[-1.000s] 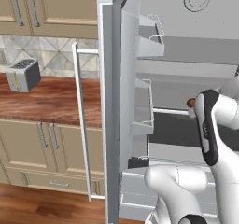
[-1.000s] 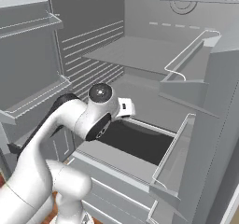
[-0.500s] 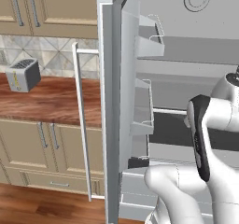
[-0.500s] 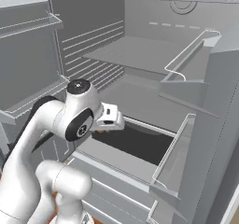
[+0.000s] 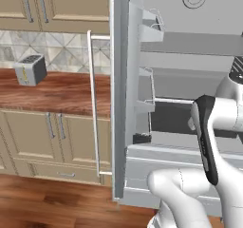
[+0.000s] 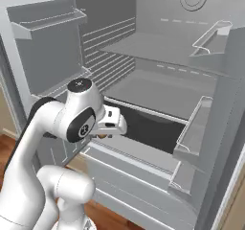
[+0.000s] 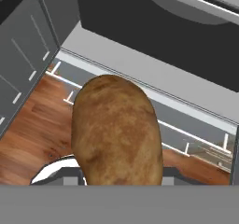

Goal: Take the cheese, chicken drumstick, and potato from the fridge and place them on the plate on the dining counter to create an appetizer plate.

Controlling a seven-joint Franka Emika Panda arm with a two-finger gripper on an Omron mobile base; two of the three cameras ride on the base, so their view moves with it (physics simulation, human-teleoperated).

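1. Hand view gives us the tan-brown oval potato (image 7: pixel 116 132) close up, standing on end at the 6 o'clock edge of the picture and rising to its middle, right where the fingertips sit; the tips themselves show on either side of it, so we take the fingers to be clasped on the potato.
2. Behind the potato in that view we see a dark open fridge compartment at 12 o'clock, a pale grey ledge below it, and reddish-brown wooden floor (image 7: pixel 32 129) at 8 o'clock.
3. Right base view shows us the white two-finger gripper (image 6: pixel 106 131) at the end of the white arm, at about 9 o'clock from the picture's centre, in front of the dark open bottom compartment of the tall light-grey fridge (image 6: pixel 158 61).
4. A small brown patch under the hand is all we can make out of the potato there.
5. We see grey inner shelves above the compartment and white wire-railed door bins (image 6: pixel 194 135) at 3 o'clock.
6. Left base view shows us the open fridge door (image 5: pixel 124 94) edge-on with its long bar handle (image 5: pixel 93 103), and the arm at 4 o'clock.
7. At 9 o'clock we see a small silver toaster (image 5: pixel 31 70) on a reddish-brown wall counter (image 5: pixel 61 91) over beige cabinets.
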